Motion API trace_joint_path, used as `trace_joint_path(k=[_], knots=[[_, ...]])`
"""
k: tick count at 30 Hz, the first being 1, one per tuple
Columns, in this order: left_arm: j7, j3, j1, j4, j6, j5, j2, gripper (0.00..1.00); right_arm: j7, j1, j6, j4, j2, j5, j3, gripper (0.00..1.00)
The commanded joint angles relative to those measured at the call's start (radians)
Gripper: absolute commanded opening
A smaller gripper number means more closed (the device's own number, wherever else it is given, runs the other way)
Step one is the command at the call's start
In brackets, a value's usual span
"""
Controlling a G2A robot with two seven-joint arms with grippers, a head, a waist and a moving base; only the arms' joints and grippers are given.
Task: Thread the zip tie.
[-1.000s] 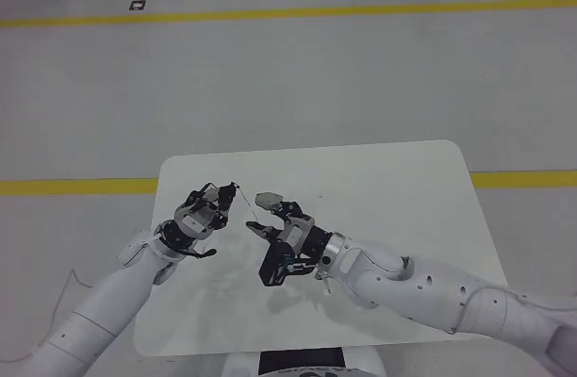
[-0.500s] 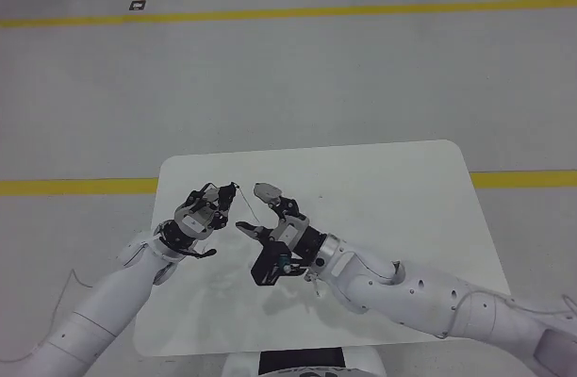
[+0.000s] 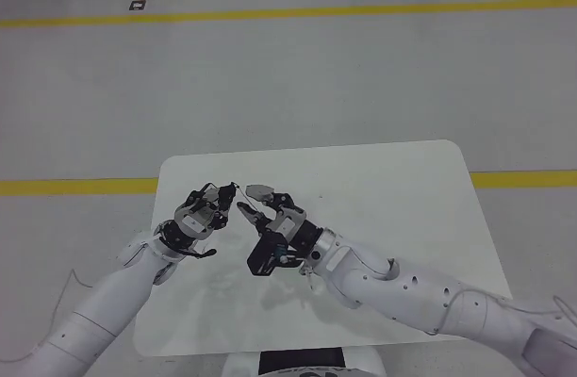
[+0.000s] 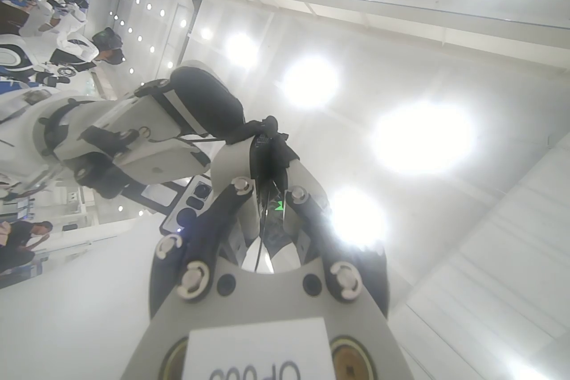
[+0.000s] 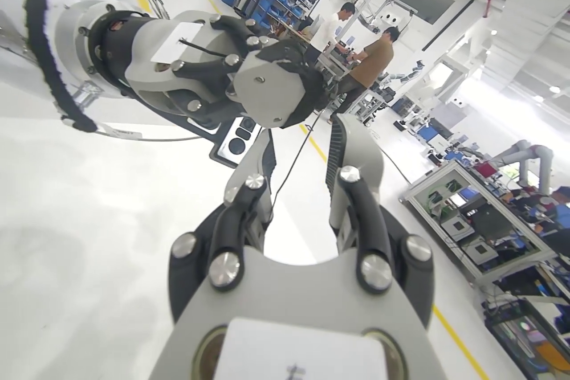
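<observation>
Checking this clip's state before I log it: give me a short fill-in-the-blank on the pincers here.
The left pincer is shut on the thin black ___.
The right pincer is ___, gripping nothing.
Both hang above the white ___.
Missing words: zip tie; open; table.

Bright, even overhead light falls on the white table. In the left wrist view, round ceiling lamps flare into large white blooms, washing out what lies around them. Both wrist views bend straight lines near their edges, as through a fisheye lens
</observation>
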Motion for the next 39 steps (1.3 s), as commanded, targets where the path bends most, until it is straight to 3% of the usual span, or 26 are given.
trace_joint_path(k=[1, 8, 35, 38, 39], knots=[[0.000, 0.000, 0.000, 0.000, 0.000, 0.000, 0.000, 0.00, -0.005, -0.002, 0.000, 0.002, -0.002, 0.000, 0.006, 0.25], [0.000, 0.000, 0.000, 0.000, 0.000, 0.000, 0.000, 0.00, -0.022, -0.014, 0.000, 0.008, -0.007, 0.000, 0.027, 0.20], [0.000, 0.000, 0.000, 0.000, 0.000, 0.000, 0.000, 0.00, -0.087, -0.039, 0.000, 0.016, -0.007, 0.000, 0.058, 0.17], [0.000, 0.000, 0.000, 0.000, 0.000, 0.000, 0.000, 0.00, -0.087, -0.038, 0.000, 0.016, -0.007, 0.000, 0.055, 0.13], [0.000, 0.000, 0.000, 0.000, 0.000, 0.000, 0.000, 0.00, -0.087, -0.037, 0.000, 0.017, -0.007, 0.000, 0.053, 0.00]])
